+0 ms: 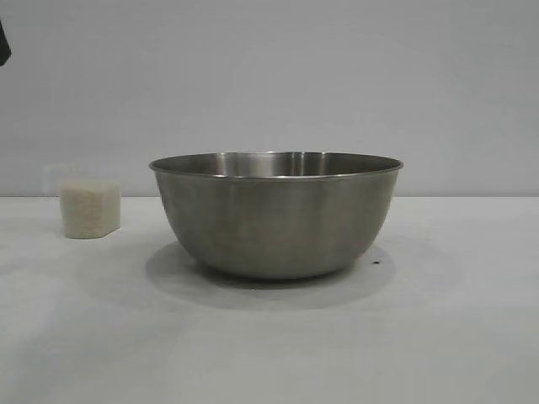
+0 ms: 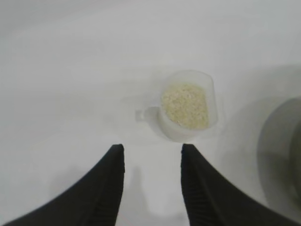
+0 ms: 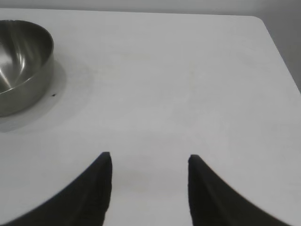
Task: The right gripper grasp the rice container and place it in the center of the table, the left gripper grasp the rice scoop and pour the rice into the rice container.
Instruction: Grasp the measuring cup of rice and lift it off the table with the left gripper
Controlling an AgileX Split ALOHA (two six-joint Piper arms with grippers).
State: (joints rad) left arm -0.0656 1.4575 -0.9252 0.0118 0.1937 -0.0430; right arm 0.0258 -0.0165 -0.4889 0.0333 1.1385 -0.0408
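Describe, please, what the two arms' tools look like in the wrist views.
Both are matte black. The left tool has two curved fingers tapering to points, with fine ribbing on the inner faces. The right tool has the same pair of black, claw-like fingers. No cables or markings show in these views.

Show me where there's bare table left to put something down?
Most of the table is bare: the wide strip in front of the bowl, and the stretch right of it out to the table's edge. Tightest is the gap between bowl and scoop, where the open left claw sits near the scoop.
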